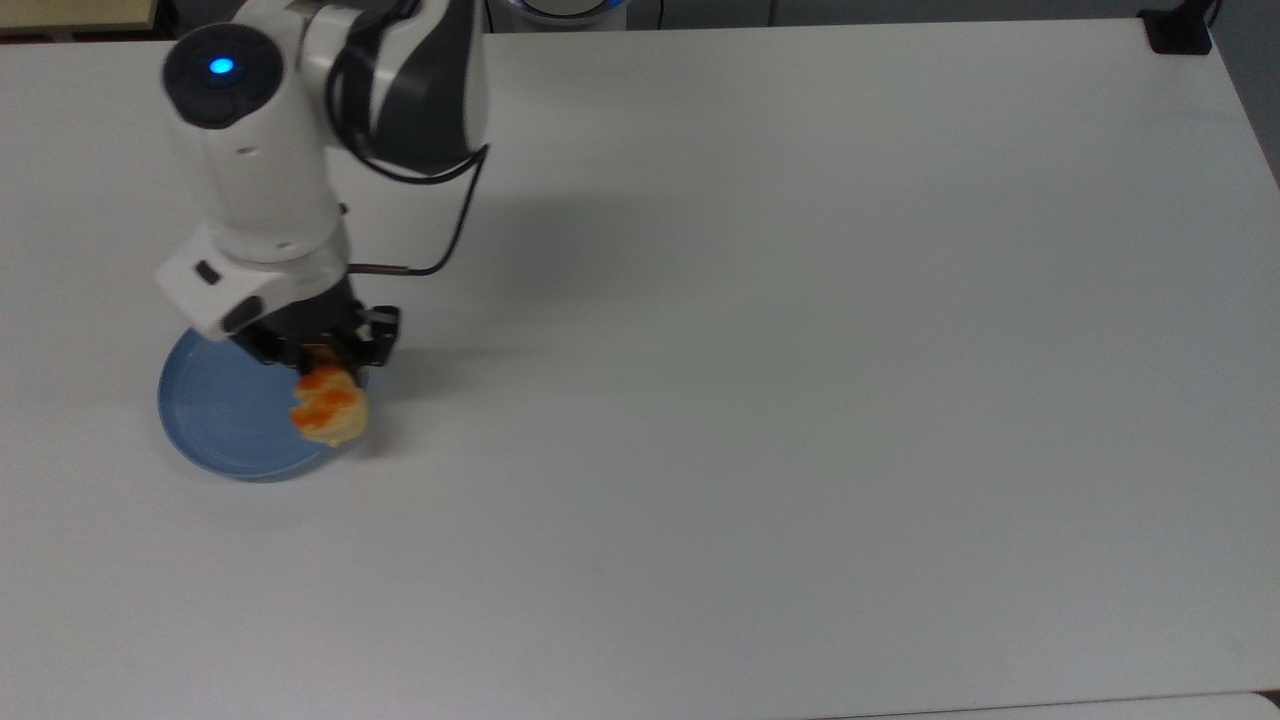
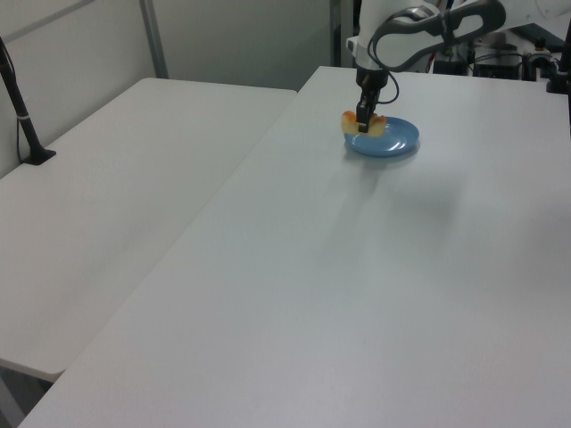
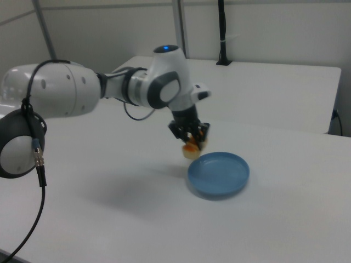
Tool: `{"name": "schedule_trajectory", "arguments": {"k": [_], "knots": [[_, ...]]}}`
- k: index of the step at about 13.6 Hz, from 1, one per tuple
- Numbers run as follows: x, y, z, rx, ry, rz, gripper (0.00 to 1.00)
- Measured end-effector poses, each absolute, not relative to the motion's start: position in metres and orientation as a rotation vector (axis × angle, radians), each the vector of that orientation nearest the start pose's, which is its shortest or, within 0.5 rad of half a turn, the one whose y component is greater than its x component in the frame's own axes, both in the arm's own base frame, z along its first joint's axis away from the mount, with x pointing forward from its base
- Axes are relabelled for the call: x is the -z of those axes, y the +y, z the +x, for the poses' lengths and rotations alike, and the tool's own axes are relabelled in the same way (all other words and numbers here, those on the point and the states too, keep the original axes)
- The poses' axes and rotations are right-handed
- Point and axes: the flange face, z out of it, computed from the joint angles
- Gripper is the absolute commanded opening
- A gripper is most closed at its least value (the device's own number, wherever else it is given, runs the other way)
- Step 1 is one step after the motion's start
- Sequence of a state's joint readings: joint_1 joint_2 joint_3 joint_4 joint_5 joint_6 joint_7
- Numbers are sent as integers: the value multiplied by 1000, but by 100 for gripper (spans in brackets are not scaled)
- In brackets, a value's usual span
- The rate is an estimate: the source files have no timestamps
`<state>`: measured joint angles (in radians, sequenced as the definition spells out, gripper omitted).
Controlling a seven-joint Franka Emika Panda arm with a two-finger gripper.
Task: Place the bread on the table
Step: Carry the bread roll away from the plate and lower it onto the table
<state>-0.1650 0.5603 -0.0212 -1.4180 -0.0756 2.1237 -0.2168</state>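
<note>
With its fingers pinched on the bread (image 1: 329, 409), my gripper (image 1: 322, 352) holds the loaf lifted clear of the blue plate (image 1: 222, 420), over the plate's rim at the top view's right, above the white table (image 1: 800, 350).

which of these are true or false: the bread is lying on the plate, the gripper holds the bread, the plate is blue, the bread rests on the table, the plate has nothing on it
1. The bread is lying on the plate. False: it hangs lifted at the plate's rim, as the right view shows.
2. The gripper holds the bread. True.
3. The plate is blue. True.
4. The bread rests on the table. False: it is in the air, held by the gripper.
5. The plate has nothing on it. True.
</note>
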Motion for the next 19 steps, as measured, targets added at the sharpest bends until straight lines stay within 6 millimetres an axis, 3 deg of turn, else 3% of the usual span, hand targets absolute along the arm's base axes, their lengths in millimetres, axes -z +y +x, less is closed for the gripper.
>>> {"name": "schedule_trajectory", "arguments": {"k": [2, 4, 6, 7, 8, 9, 14, 17, 19], "knots": [[-386, -84, 717, 191, -168, -3213, 41], [-366, -22, 714, 135, -207, -3234, 41], [-348, 25, 709, 88, -227, -3239, 43], [-342, 40, 707, 76, -230, -3238, 54], [-335, 58, 706, 71, -225, -3237, 77], [-331, 66, 706, 75, -224, -3236, 100], [-330, 65, 708, 91, -204, -3239, 100], [-362, 66, 708, 128, -196, -3240, 100], [-406, 65, 700, 128, -181, -3247, 100]]}}
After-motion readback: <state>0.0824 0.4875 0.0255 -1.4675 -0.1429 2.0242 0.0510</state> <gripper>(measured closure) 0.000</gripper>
